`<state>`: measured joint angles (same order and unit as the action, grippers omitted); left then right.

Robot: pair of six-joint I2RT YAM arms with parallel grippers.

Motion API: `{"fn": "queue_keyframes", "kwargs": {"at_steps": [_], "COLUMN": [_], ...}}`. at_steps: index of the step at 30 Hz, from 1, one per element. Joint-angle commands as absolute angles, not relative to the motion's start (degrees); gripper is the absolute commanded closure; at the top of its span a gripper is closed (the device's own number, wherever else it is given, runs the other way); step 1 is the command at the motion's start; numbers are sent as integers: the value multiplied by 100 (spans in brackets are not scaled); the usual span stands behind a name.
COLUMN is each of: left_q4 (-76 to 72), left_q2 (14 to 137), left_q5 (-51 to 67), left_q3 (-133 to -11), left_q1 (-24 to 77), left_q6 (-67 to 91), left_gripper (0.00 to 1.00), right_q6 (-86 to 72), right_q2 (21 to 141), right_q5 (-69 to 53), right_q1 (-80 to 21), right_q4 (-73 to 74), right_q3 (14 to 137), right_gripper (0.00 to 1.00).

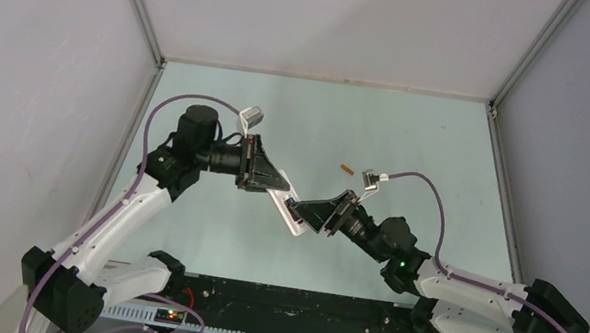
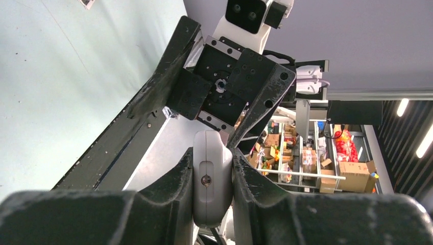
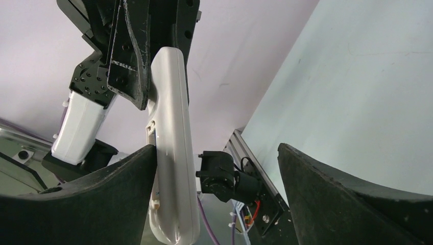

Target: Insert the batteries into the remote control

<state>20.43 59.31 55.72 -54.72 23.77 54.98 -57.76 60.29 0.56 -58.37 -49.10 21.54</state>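
The white remote control (image 1: 292,215) is held tilted above the table by my left gripper (image 1: 280,189), which is shut on its upper end. In the left wrist view the remote (image 2: 212,204) sits edge-on between both fingers. My right gripper (image 1: 304,212) is open around the remote's lower end. In the right wrist view its left finger (image 3: 107,204) touches the remote (image 3: 172,153) and the right finger stands well apart. The orange battery (image 1: 347,169) lies on the table behind the grippers. A small blue spot shows on the remote; I cannot tell if it is the blue battery.
The table surface (image 1: 418,132) is pale green, with white walls on three sides. A black rail (image 1: 289,305) with wiring runs along the near edge between the arm bases.
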Motion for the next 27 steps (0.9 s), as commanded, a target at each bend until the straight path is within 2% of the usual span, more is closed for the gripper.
{"fn": "queue_keyframes", "kwargs": {"at_steps": [1,12,19,27], "left_q4": [1743,1734,1742,1736], "left_q2": [5792,5826,5595,5127], "left_q5": [5802,5719,5795,6216], "left_q3": [-5366,-5180,-4990,-4935], "left_q1": [2367,2362,2365,2405], "left_q6": [5210,4618,3645,2645], "left_gripper": [100,100,100,100], "right_q6": [-5593,-4959,-4036,-2690], "right_q2": [5642,4897,4279,4435], "right_q5": [225,374,319,294], "right_q1": [-5807,-5940,-5979,-6344], "right_q4": [-4295,-3293,-1439,-194], "right_q3": [2083,2229,2960,3961], "right_gripper": [11,15,16,26]}}
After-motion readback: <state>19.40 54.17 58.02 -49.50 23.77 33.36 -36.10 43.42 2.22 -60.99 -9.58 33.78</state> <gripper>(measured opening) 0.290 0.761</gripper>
